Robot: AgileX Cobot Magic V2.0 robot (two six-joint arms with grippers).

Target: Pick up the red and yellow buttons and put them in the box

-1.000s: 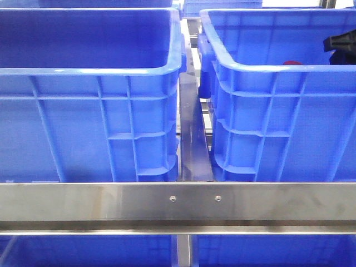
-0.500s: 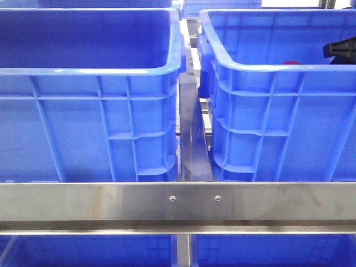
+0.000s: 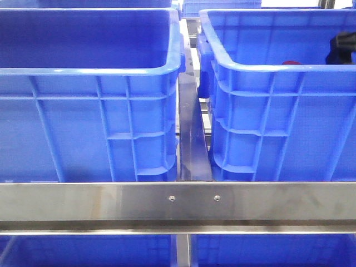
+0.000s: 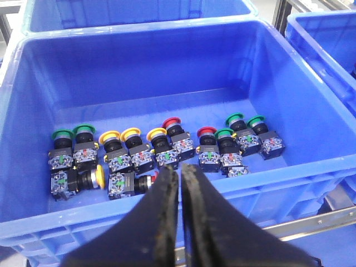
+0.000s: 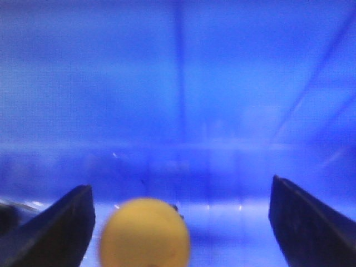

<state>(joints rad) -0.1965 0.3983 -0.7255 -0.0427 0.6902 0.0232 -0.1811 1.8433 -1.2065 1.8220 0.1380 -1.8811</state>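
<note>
In the left wrist view a blue crate (image 4: 139, 214) holds several push buttons on black switch blocks. Among them are yellow-capped ones (image 4: 109, 136) and red-capped ones (image 4: 207, 132). My left gripper (image 4: 179, 173) is shut and empty, above that crate's near rim. In the right wrist view my right gripper (image 5: 179, 188) is open inside a blue crate. A blurred orange-yellow button (image 5: 146, 233) sits between its fingers, closer to one finger (image 5: 61, 222), not gripped. In the front view only a black part of the right arm (image 3: 342, 47) shows, inside the right crate (image 3: 278, 111), near a red cap (image 3: 291, 63).
Green-capped buttons (image 4: 62, 135) lie among the others. The left crate (image 3: 89, 111) in the front view stands beside the right one, with a metal divider (image 3: 193, 139) between them. A steel rail (image 3: 178, 203) crosses in front. More blue crates sit below and behind.
The black part of the right arm at the front view's right edge has shifted slightly, reaching left and then drawing back to the right. The crates have not moved.
</note>
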